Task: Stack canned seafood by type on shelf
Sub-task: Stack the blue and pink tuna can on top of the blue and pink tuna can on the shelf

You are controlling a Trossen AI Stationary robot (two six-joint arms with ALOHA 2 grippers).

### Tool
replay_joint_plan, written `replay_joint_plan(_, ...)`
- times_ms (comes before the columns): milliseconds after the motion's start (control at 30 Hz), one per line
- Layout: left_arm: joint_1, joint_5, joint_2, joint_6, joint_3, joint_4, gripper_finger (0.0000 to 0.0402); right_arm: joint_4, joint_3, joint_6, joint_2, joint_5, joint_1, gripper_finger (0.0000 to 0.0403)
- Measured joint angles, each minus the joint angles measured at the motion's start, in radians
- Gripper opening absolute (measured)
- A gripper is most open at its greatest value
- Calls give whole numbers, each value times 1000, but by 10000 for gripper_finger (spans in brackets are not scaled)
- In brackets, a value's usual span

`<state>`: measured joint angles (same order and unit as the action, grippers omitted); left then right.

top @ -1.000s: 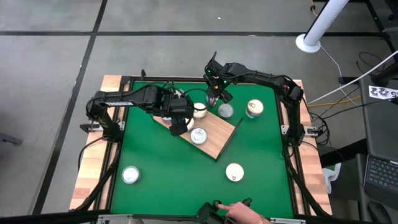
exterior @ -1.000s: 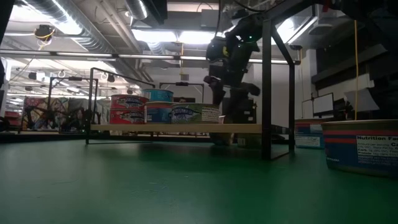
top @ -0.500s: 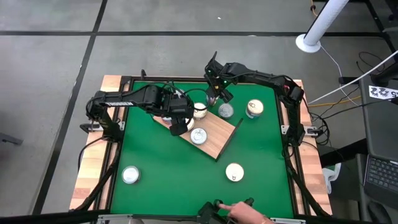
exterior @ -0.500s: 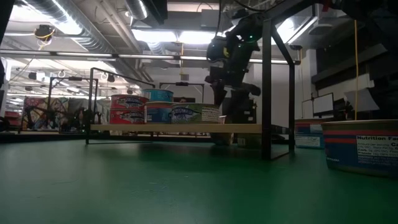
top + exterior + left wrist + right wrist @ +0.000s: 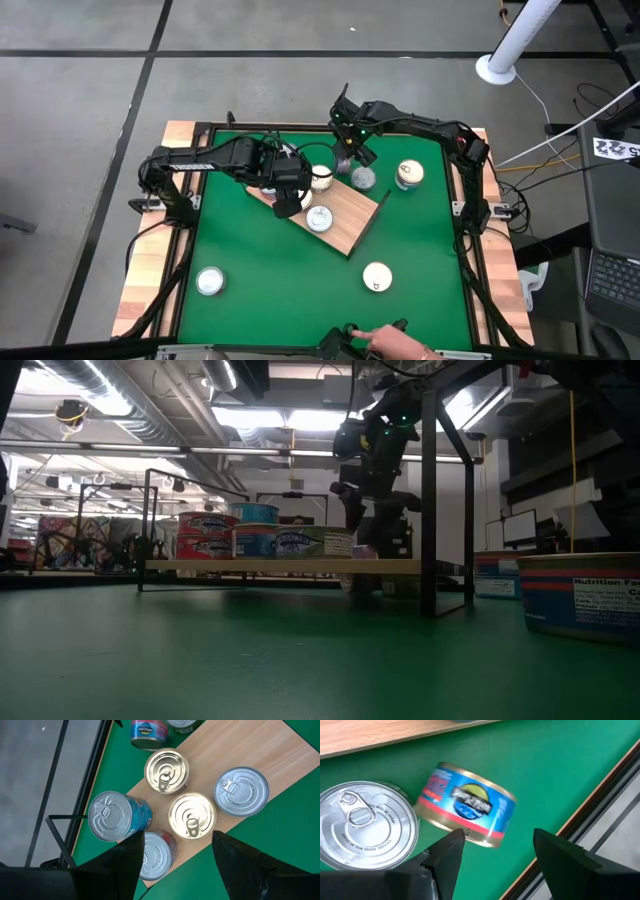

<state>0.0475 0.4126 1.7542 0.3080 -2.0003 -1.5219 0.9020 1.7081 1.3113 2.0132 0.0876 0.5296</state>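
The shelf (image 5: 348,212) is a light wood board standing askew above the green mat on black legs. Several tins stand on it, two gold-lidded (image 5: 166,767) (image 5: 191,815), one silver (image 5: 241,791), a blue-labelled one (image 5: 112,815) and a red-labelled one (image 5: 155,852). My left gripper (image 5: 175,865) (image 5: 287,205) hovers open above them. A blue-and-pink tin (image 5: 467,805) lies tipped on the mat by the shelf's far edge, side label up, next to an upright silver tin (image 5: 365,827). My right gripper (image 5: 497,855) (image 5: 345,158) hangs open over the tipped tin with nothing between its fingers.
More tins stand loose on the mat: a cream-lidded one (image 5: 408,173) at the far right, another (image 5: 376,276) near the front, and a silver one (image 5: 209,281) at the front left. A black frame (image 5: 462,215) rims the mat. A person's hand (image 5: 385,343) shows at the near edge.
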Motion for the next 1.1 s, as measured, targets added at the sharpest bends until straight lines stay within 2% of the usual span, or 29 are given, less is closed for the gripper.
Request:
replay_joint_plan(300, 0, 0, 0, 6, 0, 0, 227, -10, 0, -10, 0, -24, 0, 243)
replay_joint_plan(533, 0, 0, 0, 11, 0, 0, 227, 46, 63, -135, 0, -74, 0, 243)
replay_joint_plan(633, 0, 0, 0, 11, 0, 0, 227, 71, 98, -282, 0, -94, 0, 243)
replay_joint_plan(867, 0, 0, 0, 10, 0, 0, 227, 73, 111, -958, 0, -91, 0, 243)
replay_joint_plan(1000, 0, 0, 0, 9, 0, 0, 227, 67, 67, -1092, 0, 6, -5, 243)
replay_joint_plan(1100, 0, 0, 0, 8, 0, 0, 227, 28, 21, -1109, 0, 18, -20, 243)
